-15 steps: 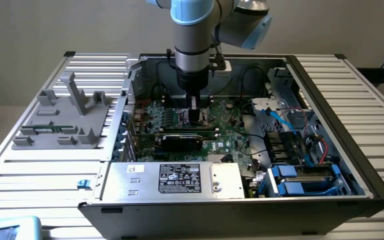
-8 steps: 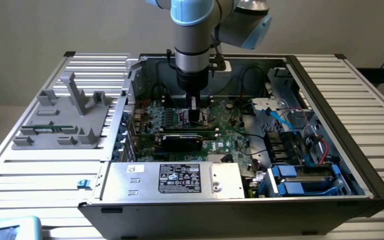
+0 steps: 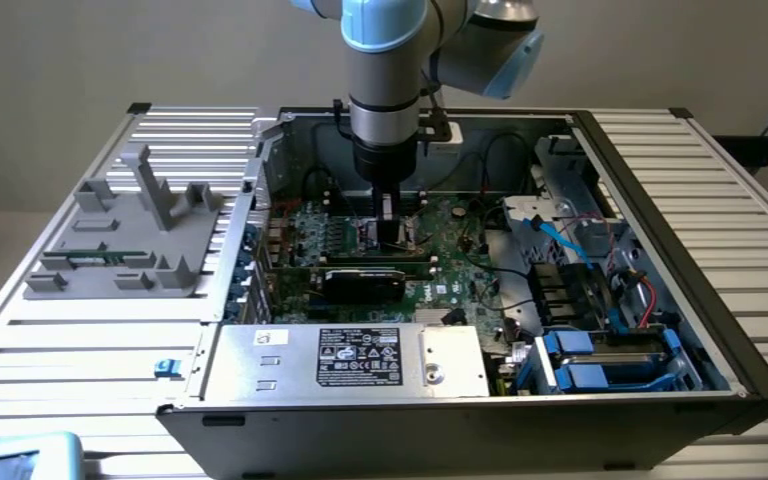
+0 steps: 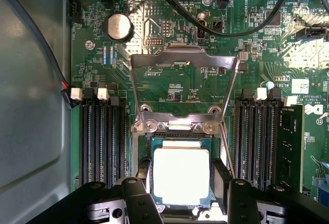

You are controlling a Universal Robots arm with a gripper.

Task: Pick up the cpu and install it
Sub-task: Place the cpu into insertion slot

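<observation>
- Robot arm reaches straight down into an open computer case that lies on a slatted table, with the gripper low over the green board.
- Gripper grasps the chip: a black finger presses against each of two opposite edges, and the shiny metal top faces up between them.
- Chip sits squarely over its socket, directly beneath the gripper rather than off to any side. Its edges run parallel to the socket's rim, and being near square, it has no long axis to line up.
- Socket's hinged metal frame stands swung open, leaving the way down clear.
- Judging from the wrist view, the chip is at or just above its seat; whether it already rests fully in the socket cannot be told.
- Memory slots flank the socket on both sides.
- From the gripper in the exterior view, a black card lies at six o'clock, just beside it, with a silver box farther along the same line.
- Grey plastic stand sits on the table at nine o'clock, well apart.
</observation>
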